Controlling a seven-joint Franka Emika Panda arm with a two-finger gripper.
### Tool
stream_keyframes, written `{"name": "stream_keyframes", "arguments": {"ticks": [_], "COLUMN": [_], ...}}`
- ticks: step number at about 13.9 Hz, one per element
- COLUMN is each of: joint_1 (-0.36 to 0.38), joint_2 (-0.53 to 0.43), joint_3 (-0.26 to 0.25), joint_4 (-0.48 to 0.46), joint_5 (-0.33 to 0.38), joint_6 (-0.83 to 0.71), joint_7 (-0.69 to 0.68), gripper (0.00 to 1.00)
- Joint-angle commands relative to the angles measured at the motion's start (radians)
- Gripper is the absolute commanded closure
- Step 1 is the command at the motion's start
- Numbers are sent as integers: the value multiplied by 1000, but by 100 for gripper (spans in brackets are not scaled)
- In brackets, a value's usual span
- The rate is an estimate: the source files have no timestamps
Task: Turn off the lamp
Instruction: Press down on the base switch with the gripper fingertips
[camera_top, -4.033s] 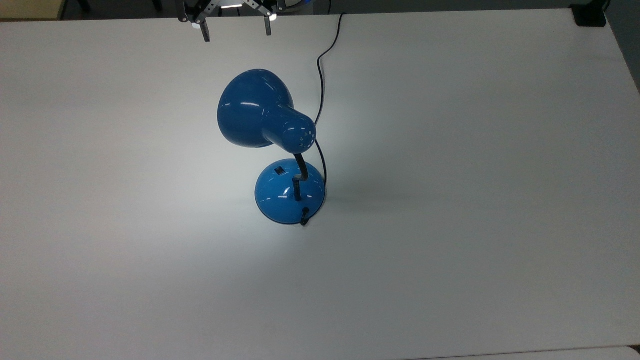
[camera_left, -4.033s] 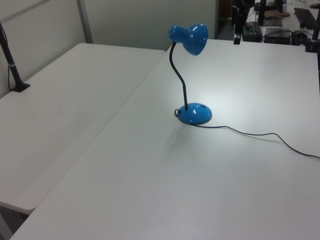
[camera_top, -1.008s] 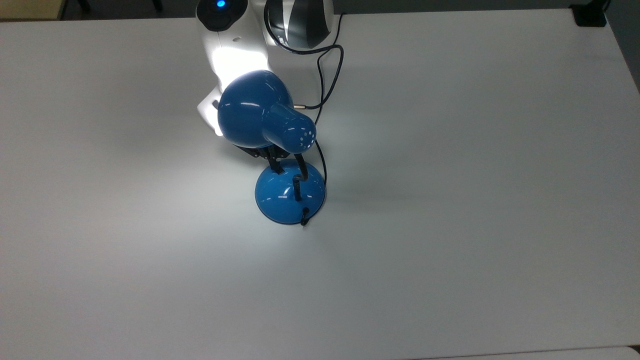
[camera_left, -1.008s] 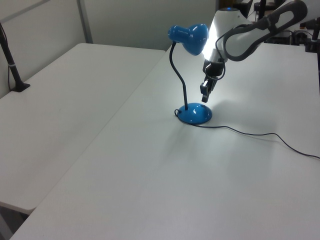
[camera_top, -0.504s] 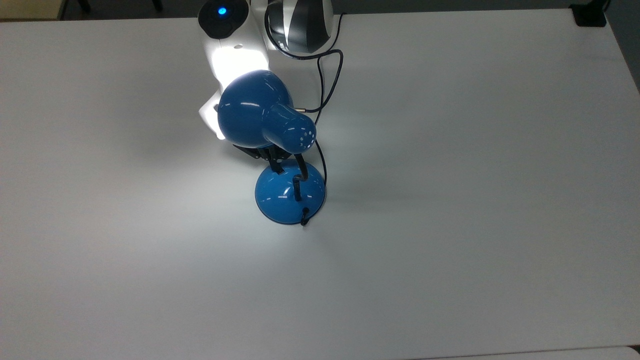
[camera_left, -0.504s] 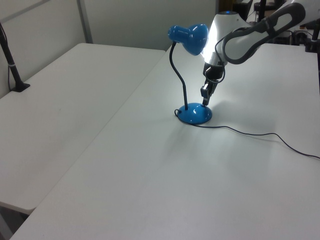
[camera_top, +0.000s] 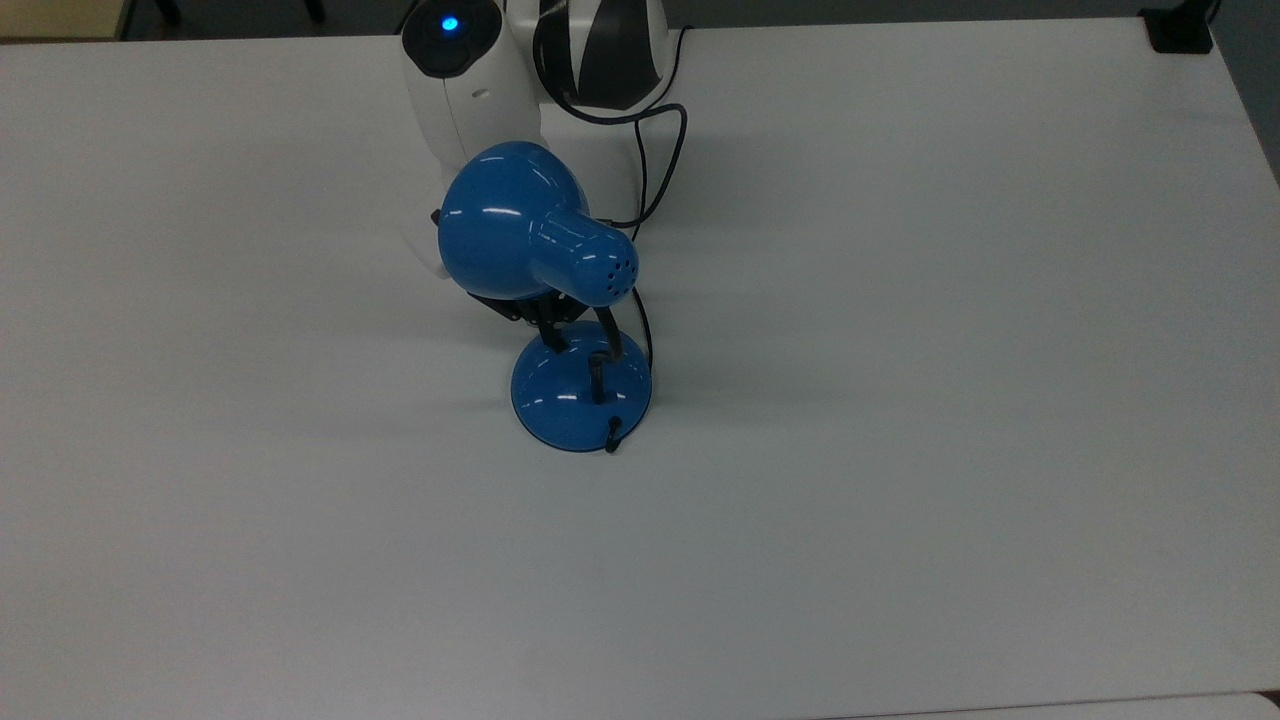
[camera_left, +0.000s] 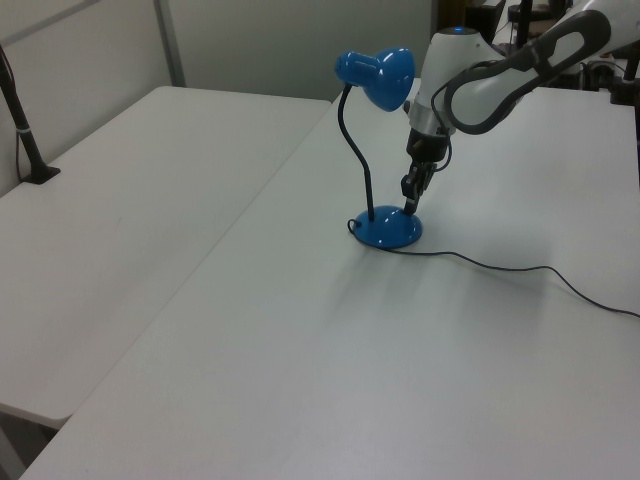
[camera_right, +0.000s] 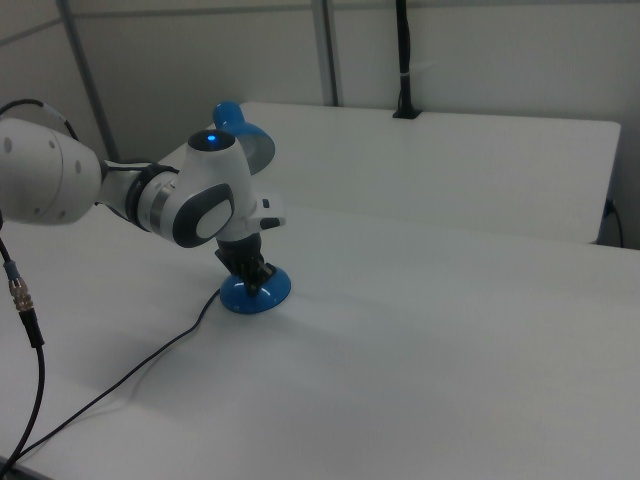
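The gripper (camera_left: 409, 205), whose fingers are shut, presses the lamp (camera_top: 581, 397) base directly beneath it; no glow shows, so retreat seems next.

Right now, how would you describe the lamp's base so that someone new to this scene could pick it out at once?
On the white table, find the blue lamp, the one coloured thing there. Follow its black gooseneck down to the base: a glossy blue dome flat on the table, with the black cord leaving it and the gripper pressed down on its top.
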Motion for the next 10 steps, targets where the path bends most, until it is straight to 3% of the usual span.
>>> {"name": "stream_keyframes", "arguments": {"ticks": [1,4,10], "joint_1": [18,12,-23], "joint_2": [15,3,-77], "joint_3": [-3,-3,-3], "joint_4": [-82,-104,-91], "joint_5": [6,-24,-61], "joint_6": [51,21,-180], "joint_7": [4,6,-28], "gripper": [100,100,100]}}
